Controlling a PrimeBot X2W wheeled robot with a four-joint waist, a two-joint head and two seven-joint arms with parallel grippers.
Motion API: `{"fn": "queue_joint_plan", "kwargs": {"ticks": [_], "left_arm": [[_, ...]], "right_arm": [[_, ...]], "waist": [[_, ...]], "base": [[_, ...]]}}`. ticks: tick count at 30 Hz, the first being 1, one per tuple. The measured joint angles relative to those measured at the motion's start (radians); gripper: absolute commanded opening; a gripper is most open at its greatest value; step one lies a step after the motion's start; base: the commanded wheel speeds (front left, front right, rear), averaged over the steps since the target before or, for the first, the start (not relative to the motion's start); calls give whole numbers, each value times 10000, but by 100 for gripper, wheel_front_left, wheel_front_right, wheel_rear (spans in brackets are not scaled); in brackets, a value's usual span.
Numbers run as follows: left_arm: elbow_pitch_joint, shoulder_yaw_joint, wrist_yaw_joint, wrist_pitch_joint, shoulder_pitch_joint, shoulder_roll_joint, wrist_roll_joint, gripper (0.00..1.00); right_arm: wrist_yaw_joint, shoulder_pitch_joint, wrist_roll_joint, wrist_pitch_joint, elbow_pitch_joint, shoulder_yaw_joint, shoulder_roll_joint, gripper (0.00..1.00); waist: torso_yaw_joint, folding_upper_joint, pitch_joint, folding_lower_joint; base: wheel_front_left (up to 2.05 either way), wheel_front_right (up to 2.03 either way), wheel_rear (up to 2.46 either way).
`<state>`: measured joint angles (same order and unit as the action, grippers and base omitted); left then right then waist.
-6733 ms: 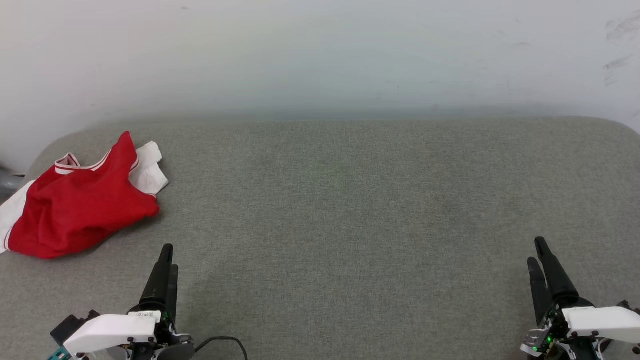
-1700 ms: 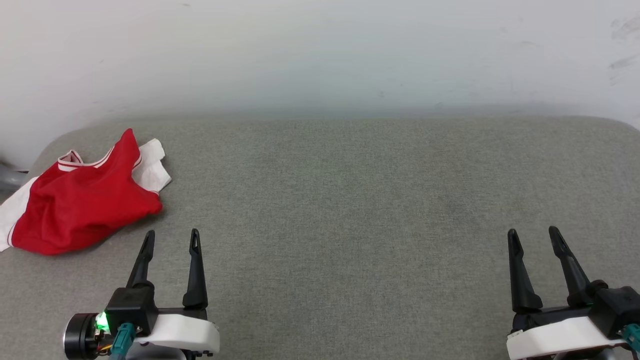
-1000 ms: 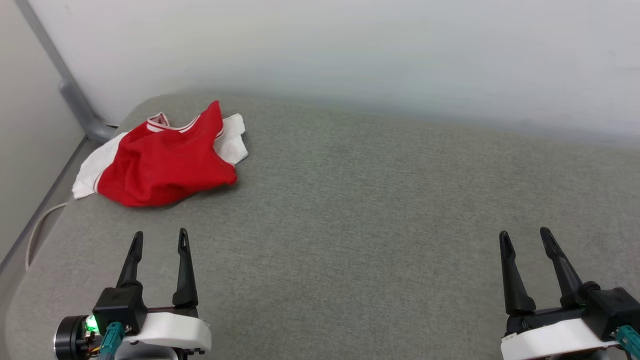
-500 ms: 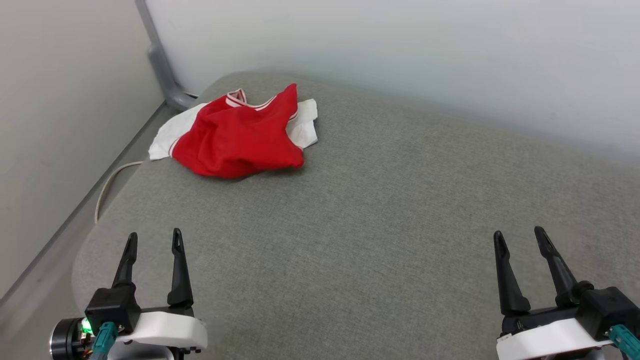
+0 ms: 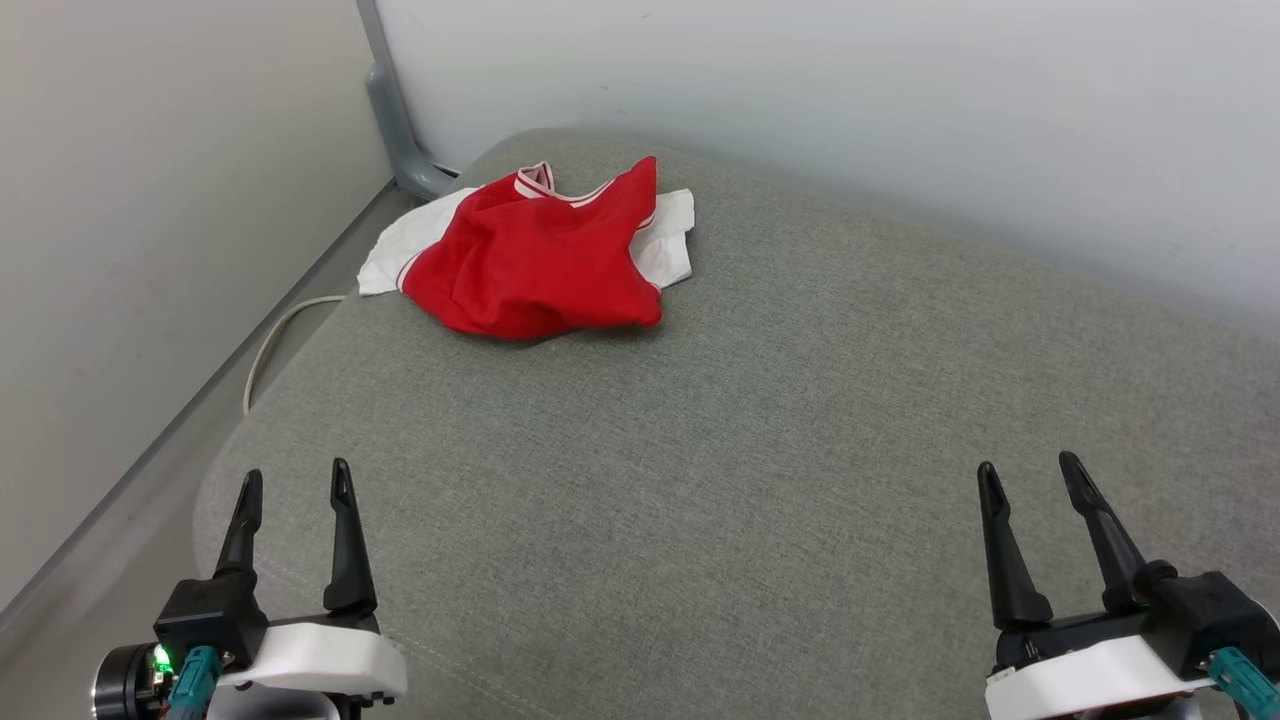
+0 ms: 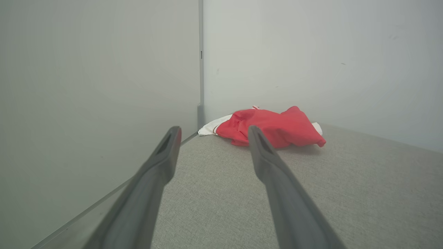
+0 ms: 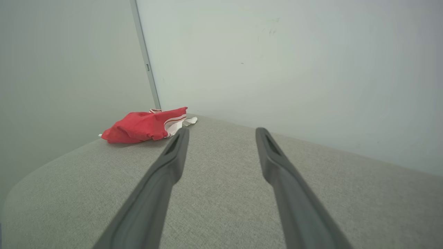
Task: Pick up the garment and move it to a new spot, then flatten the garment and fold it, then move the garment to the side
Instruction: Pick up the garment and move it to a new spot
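Inspecting the head view, noted red jersey T-shirt (image 5: 530, 265) crumpled at far left corner of grey cushion (image 5: 750, 450), near grey wall pipe (image 5: 395, 130). Noted left gripper (image 5: 296, 473) and right gripper (image 5: 1028, 465) spread wide, holding nothing, well apart from the shirt

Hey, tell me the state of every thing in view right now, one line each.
shirt: crumpled in a heap at the far left corner of the grey cushion, untouched.
left tool: open, empty, well short of the shirt.
right tool: open, empty, at the near right, far from the shirt.
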<state>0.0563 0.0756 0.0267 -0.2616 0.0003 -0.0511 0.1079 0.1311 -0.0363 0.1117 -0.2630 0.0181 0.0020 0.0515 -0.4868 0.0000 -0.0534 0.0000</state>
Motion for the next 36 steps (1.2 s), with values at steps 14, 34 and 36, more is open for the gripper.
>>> {"fn": "queue_joint_plan", "kwargs": {"ticks": [14, 34, 36], "left_arm": [[169, 815, -784, 0, -1466, -6, 165, 100], [2842, 610, -1557, -13, -7118, -3030, 2439, 100], [3536, -52, -1557, 261, -7579, -3582, 2871, 100]], "right_arm": [[0, 381, -453, -2, -201, 215, -2, 100], [0, 1963, -1473, -2, -1396, 284, 280, 100], [0, 2067, -1482, -2, -1517, 255, 326, 100]], "waist": [[556, 0, -541, 0], [2240, 0, -3396, 2], [2414, -1, -3639, 2]], "base": [[0, 0, 0], [0, 0, 0], [0, 0, 0]]}}
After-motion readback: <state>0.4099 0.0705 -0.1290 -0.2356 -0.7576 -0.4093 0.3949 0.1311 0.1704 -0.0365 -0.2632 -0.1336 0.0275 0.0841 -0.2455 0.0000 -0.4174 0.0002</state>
